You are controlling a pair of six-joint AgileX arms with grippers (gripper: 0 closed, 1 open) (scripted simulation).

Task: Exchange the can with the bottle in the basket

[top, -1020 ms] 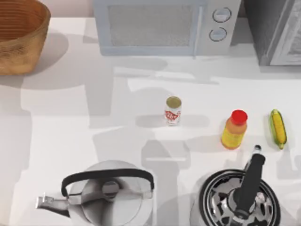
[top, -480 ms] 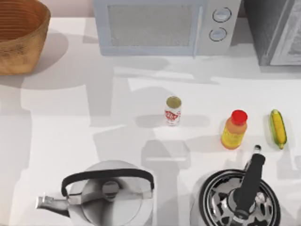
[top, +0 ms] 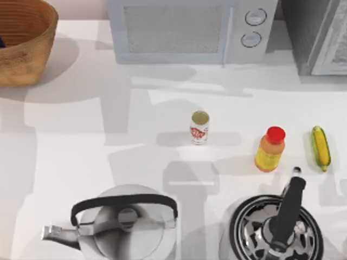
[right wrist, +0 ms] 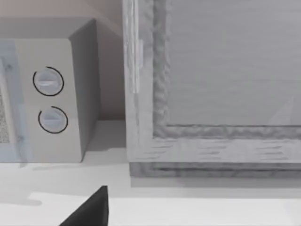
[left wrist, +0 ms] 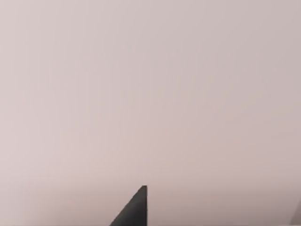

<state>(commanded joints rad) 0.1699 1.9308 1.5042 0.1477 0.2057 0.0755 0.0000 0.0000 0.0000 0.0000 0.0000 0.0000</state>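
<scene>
The can [top: 199, 128] stands upright near the middle of the white surface [top: 81, 162], well apart from the basket [top: 24, 54] at the far left corner; a sliver of blue shows at the basket's left edge. A yellow-orange bottle [top: 269, 149] stands right of the can. Whether either end effector is wide or narrow cannot be told.

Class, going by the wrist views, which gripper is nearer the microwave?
Right, probably. The right gripper faces the microwave and its knobs, with table between them. The left gripper faces a plain wall, so its position relative to the microwave cannot be told.
</scene>
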